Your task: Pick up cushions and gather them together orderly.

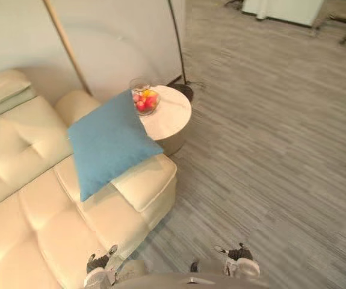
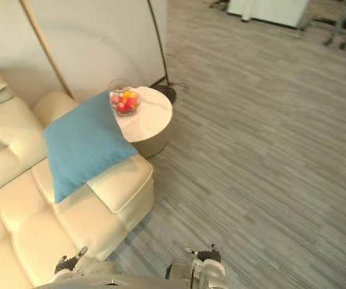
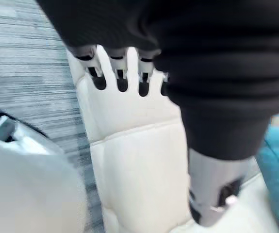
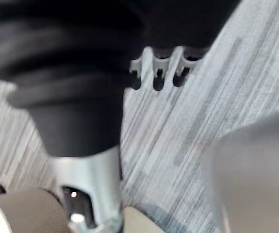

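Note:
A blue square cushion (image 1: 109,141) lies tilted on the near end of the cream sofa (image 1: 34,205), one corner reaching over the round side table. A pale cushion (image 1: 1,90) rests on the sofa's back at the far left. My left hand (image 3: 120,68) hangs beside the sofa's front with relaxed fingers, holding nothing; an edge of the blue cushion (image 3: 277,165) shows past its thumb. My right hand (image 4: 158,68) hangs over the grey floor with relaxed fingers, also holding nothing. Both hands are well away from the cushions.
A round white side table (image 1: 173,111) stands against the sofa's end and carries a glass bowl of fruit (image 1: 144,99). A floor lamp's pole (image 1: 177,42) and dark base (image 1: 185,90) stand behind it. Grey striped carpet (image 1: 269,156) spreads to the right.

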{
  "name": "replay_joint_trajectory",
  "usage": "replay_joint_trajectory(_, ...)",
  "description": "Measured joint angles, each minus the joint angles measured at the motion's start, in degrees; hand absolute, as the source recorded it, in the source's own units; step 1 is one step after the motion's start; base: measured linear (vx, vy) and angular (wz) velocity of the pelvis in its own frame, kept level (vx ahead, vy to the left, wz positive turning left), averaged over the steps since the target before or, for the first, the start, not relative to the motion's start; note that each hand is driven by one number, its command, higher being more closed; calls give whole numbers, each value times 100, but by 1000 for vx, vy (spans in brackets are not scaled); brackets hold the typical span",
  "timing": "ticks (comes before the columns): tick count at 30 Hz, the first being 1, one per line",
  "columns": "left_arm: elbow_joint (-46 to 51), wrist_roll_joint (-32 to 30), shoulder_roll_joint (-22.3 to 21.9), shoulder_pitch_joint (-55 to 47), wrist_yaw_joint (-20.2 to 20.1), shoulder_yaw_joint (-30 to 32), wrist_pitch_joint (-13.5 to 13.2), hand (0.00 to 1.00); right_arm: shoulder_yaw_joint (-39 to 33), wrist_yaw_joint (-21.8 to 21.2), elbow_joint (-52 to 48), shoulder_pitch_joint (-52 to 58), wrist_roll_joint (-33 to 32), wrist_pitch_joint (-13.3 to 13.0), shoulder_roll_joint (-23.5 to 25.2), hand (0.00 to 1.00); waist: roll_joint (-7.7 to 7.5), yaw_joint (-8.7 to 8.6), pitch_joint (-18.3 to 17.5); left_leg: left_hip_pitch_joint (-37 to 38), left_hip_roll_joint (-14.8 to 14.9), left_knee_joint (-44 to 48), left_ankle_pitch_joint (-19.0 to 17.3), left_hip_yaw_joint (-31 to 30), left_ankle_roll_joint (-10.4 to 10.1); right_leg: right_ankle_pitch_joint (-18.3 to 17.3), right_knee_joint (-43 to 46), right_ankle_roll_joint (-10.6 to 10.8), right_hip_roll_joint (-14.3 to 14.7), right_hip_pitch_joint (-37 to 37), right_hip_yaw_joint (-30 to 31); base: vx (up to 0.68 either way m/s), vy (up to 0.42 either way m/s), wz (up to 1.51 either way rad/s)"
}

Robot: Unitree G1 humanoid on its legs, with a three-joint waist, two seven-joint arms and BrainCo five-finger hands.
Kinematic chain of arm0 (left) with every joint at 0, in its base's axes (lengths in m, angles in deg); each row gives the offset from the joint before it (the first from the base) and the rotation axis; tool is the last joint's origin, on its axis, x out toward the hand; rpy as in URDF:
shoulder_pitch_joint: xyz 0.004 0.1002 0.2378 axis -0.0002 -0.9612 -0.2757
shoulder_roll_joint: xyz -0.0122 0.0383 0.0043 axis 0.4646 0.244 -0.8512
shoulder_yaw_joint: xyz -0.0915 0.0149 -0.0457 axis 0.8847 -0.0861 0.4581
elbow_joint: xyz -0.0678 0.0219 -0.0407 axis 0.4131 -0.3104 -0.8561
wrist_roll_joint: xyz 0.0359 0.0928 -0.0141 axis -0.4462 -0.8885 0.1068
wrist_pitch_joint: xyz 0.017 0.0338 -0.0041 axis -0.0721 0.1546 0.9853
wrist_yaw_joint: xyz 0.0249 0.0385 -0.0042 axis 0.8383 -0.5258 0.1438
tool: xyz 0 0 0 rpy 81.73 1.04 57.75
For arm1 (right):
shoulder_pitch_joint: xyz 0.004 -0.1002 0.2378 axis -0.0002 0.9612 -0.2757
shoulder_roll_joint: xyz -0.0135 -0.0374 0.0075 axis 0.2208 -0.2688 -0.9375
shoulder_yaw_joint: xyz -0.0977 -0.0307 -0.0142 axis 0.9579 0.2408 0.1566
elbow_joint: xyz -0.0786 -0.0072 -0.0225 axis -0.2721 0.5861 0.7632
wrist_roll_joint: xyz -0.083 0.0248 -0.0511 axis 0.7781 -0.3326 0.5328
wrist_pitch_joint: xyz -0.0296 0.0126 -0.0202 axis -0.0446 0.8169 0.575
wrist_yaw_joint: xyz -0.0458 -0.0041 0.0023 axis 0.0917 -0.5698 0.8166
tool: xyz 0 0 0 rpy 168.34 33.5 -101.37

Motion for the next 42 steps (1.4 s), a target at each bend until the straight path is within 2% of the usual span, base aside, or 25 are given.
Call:
replay_joint_trajectory(1, 21, 2, 5, 10, 2, -16, 0, 0, 43, 0, -8, 6, -7, -4, 18, 0, -23, -3, 14, -63, 80, 71, -10, 204, 62, 1, -104, -2, -16, 144, -129, 278, -123, 92)
replay_joint_trajectory(2, 95, 1, 9, 6, 1, -122, 0, 0, 157, 2, -17, -53, -19, -5, 52, 0, -76, 13, 31, -204, 225, 9, -61, 723, 195, -8, -359, -22, -55, 439, -360, 207, -61, 86)
replay_joint_trajectory(4, 133, -18, 14, 45, -7, -309, -2, 0, 139, 2, -20, -92, -21, -4, 120, 0, -121, 7, 45, -350, 236, -610, -39, 1254, 302, -6, -559, -24, -189, 648, -636, 209, 30, 80)
replay_joint_trajectory(5, 123, -51, 19, 69, -9, -321, 2, 0, 124, 1, -20, -126, -21, -3, 133, 0, -120, 7, 48, -357, 223, -1154, 152, 1461, 392, -2, -612, -16, -242, 746, -769, 196, 101, 68)
replay_joint_trajectory(6, 119, -51, 6, 73, -10, -326, 3, 0, 94, 1, -21, -127, -20, -3, 143, 0, -97, 11, 47, -350, 221, -1788, 660, 1581, 476, -4, -629, 0, -263, 799, -885, 205, 153, 62)
replay_joint_trajectory(7, 102, -46, 19, 112, -18, -314, 1, 0, 64, 1, -16, -128, -21, 6, 170, 0, -163, 34, 70, -301, 87, -1960, 969, 1636, 562, -33, -644, 110, -368, 868, -906, 160, 141, 49)
replay_joint_trajectory(8, 105, -49, 62, 134, -13, -314, 0, 0, 31, 3, -19, -118, -20, 1, 216, 0, -239, 54, 89, -238, -11, -2078, 1018, 1649, 587, -9, -690, 140, -428, 895, -913, 222, 206, 48)
replay_joint_trajectory(9, 114, -48, 181, 141, -16, -326, -8, 0, -49, -1, -12, -81, -19, 1, 388, 0, -440, 94, 99, -199, -226, -2315, 1052, 1644, 622, 76, -905, 197, -536, 929, -906, 174, 155, 31)
replay_joint_trajectory(11, 98, -49, 233, 183, -17, -329, -8, 0, -135, -9, 2, -99, -2, 3, 491, 0, -545, 163, 100, -81, -415, -2449, 1040, 1658, 653, 194, -847, 293, -694, 944, -880, 174, 145, 14)
replay_joint_trajectory(13, -11, -51, 238, 157, -19, -389, -7, 0, -132, -8, 7, -70, 30, 3, 490, 0, -510, 119, 118, 259, -564, -2688, 1025, 1665, 714, 194, -180, 295, -894, 862, -862, 125, 113, 10)
replay_joint_trajectory(14, -53, -54, 269, 148, -22, -489, -7, 0, -115, -14, -18, -45, 35, -1, 479, 0, -499, 94, 124, 462, -665, -2840, 995, 1632, 757, 218, 526, 332, -1026, 668, -862, 106, 115, 27)
replay_joint_trajectory(15, -72, -61, 336, 138, -33, -718, 7, 0, -68, -18, -25, -73, 42, -8, 438, 0, -475, 41, 128, 632, -745, -2918, 881, 1520, 779, 480, 1615, 382, -1227, 249, -742, 72, 79, 29)
replay_joint_trajectory(16, -77, -62, 358, 133, -44, -780, 7, 0, -38, -21, -27, -75, 43, -9, 425, 0, -426, 5, 143, 681, -749, -2918, 828, 1462, 748, 518, 1922, 404, -1253, 101, -658, 123, 59, 54)
replay_joint_trajectory(17, -99, -61, 406, 121, -57, -840, 8, 0, -13, -51, -37, -85, 46, -11, 435, 0, -488, -33, 121, 795, -769, -2941, 808, 1302, 816, 359, 2495, 423, -1216, -182, -413, 108, 4, 46)
replay_joint_trajectory(19, -81, -60, 415, 121, -55, -818, 5, 0, -14, -99, -28, -67, 54, -13, 443, 0, -560, -30, 96, 906, -826, -3031, 821, 1189, 852, 97, 2563, 388, -1143, -384, -244, 137, -61, 52)
replay_joint_trajectory(20, -82, -60, 403, 134, -53, -813, 4, 0, -15, -132, -31, -91, 59, -31, 426, 0, -540, -57, 104, 970, -829, -3055, 811, 1085, 849, -150, 2258, 343, -990, -530, -99, 161, -137, 60)
replay_joint_trajectory(22, -86, -60, 393, 131, -47, -803, 4, 0, -15, -137, -20, -103, 56, -51, 426, 0, -527, -98, 96, 1000, -827, -3101, 857, 903, 758, -236, 1566, 314, -746, -573, 88, 133, -146, 59)
replay_joint_trajectory(23, -96, -65, 415, 117, -52, -751, -1, 0, -21, -137, -3, -90, 56, -44, 431, 0, -584, -145, 75, 979, -916, -3117, 865, 725, 635, 148, 413, 214, -555, -442, 401, 136, -173, 70)
replay_joint_trajectory(24, -183, -67, 428, 134, -55, -695, -2, 0, -68, -144, 15, -50, 29, -43, 420, 0, -650, -166, 27, 966, -1002, -3168, 849, 595, 564, 354, 1, 217, -546, -368, 495, 138, -181, 60)
replay_joint_trajectory(27, -264, -51, 159, 117, -5, -562, -7, 0, -152, -126, 20, -41, 31, -3, 226, 0, -299, -125, -105, 1042, -783, -3441, 961, 529, 409, 472, -426, 131, -317, -236, 364, 228, -142, 9)
replay_joint_trajectory(29, -264, -55, 89, 120, -6, -482, -10, 0, -150, -121, 11, -48, 27, -4, 193, 0, -199, -133, -108, 1171, -674, -3655, 1017, 529, 325, 565, -680, 91, -172, -73, 338, 141, -106, -10)
replay_joint_trajectory(33, -244, -43, 125, 164, -10, -443, -15, 0, -141, -49, -249, 60, 26, 3, 158, 0, -266, -170, -131, 1395, -617, -4028, 1131, 474, 275, 669, -1093, 59, -63, 241, 244, 80, -52, 6)
replay_joint_trajectory(36, 129, -1, 200, 130, -9, -688, -9, 0, -47, 46, -1215, 277, 53, 1, 136, 0, -324, -187, -122, 1386, -674, -4185, 1217, 472, 316, 858, -1427, 104, -77, 308, 283, 16, 59, 1)
replay_joint_trajectory(38, 501, -1, 423, 64, -14, -847, -14, 0, -15, 47, -2080, 328, 206, -34, 32, 0, -423, -194, -162, 1351, -742, -4208, 1250, 477, 348, 991, -1646, 150, -95, 316, 328, 18, 58, -4)
replay_joint_trajectory(42, 871, 57, 881, 121, -17, -958, -84, 0, -15, 34, -2663, 153, 366, -172, -263, 0, -448, -213, -178, 1279, -868, -4208, 1298, 382, 424, 1245, -2083, 188, -159, 462, 344, -18, 64, 5)
